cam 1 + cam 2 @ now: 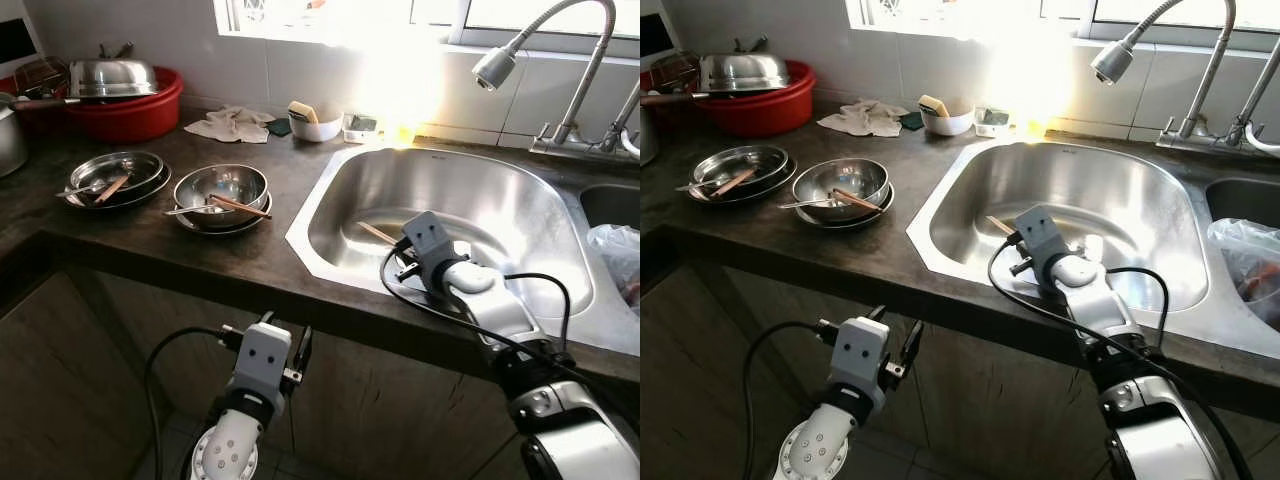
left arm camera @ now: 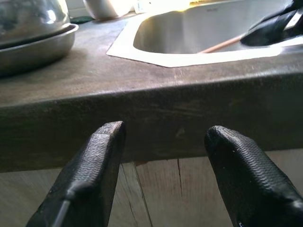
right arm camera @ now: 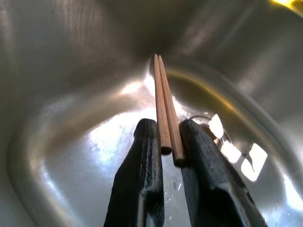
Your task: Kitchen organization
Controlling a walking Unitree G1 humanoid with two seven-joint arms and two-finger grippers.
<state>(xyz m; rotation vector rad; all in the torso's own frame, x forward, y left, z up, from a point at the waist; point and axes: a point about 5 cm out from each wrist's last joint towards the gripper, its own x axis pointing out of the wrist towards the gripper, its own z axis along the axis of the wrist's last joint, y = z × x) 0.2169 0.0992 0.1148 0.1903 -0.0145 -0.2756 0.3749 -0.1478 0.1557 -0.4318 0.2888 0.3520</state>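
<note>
My right gripper (image 3: 168, 142) is inside the steel sink (image 1: 470, 205), shut on a pair of wooden chopsticks (image 3: 163, 101) that point away over the basin floor. The chopsticks (image 1: 377, 233) stick out to the left of the wrist. On the dark counter stand two stacks of steel bowls: the nearer bowl (image 1: 221, 190) holds a chopstick and a spoon, the farther bowl (image 1: 117, 175) also holds utensils. My left gripper (image 1: 285, 345) hangs open below the counter edge, its fingers (image 2: 97, 170) facing the counter front.
A red basin (image 1: 130, 110) with a steel lid sits at the back left. A rag (image 1: 232, 124) and a white bowl (image 1: 316, 124) lie by the window. The tap (image 1: 560, 60) arches over the sink. A plastic bag (image 1: 615, 250) fills the right basin.
</note>
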